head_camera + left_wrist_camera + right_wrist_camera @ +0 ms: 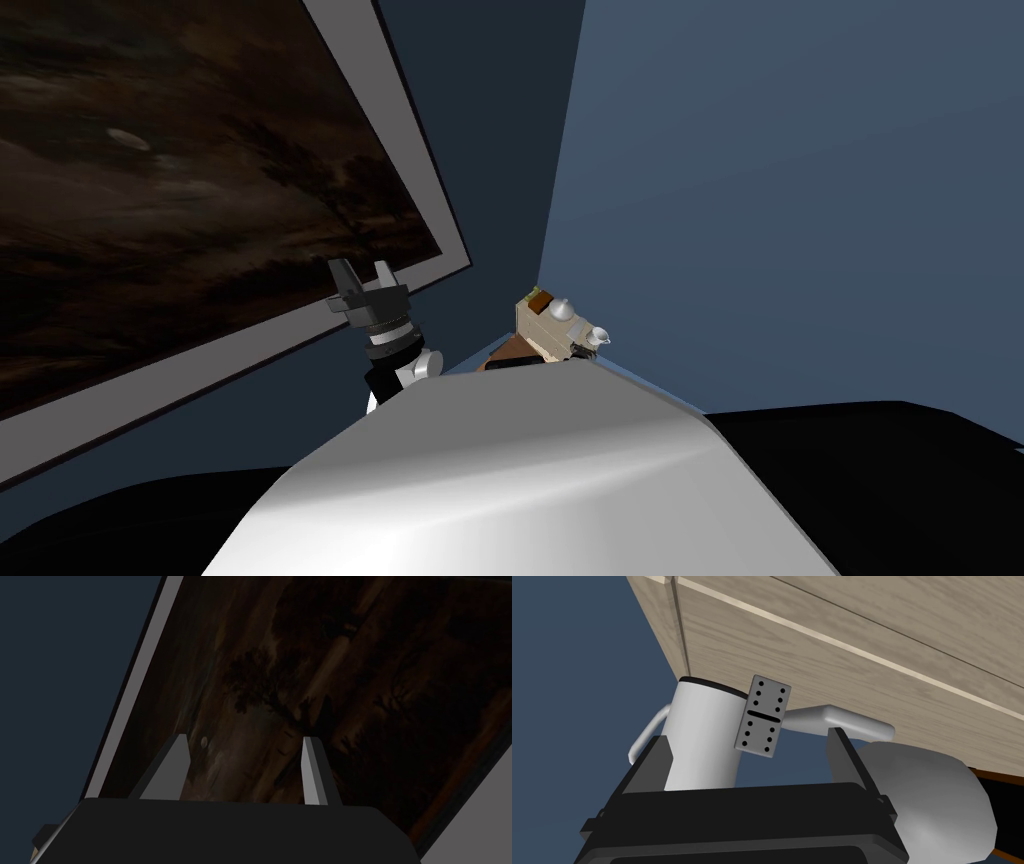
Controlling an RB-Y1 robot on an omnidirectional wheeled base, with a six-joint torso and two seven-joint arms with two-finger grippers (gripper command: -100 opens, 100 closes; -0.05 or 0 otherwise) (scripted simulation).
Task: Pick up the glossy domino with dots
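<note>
Right tool (749, 736) is spread wide, nothing pinched. The domino (762, 716), grey with black dots, sits in the gap between its blades, clear of both, one end toward the light wood bench (862, 641). Main risk is crowding. The domino overlaps the pale jug (704, 736) from this angle, and I can't tell if they touch. One blade runs right alongside the jug wall, so closing off-centre could shove the jug or clamp it together with the tile. The other blade is near a rounded grey vessel (927, 801) whose bar-like handle or spout reaches in behind the domino, so any sideways drift would likely clip that. The tile looks tilted and its face looks slick. Uneven blade contact could twist it out or tip it flat, and a flat tile would be harder to pinch. Containers: the jug's inside is hidden and the rounded vessel's contents aren't visible, so treat both as possibly full. Left tool (245, 741) is also spread, raised up by the framed painting (200, 200), and holds nothing.
</note>
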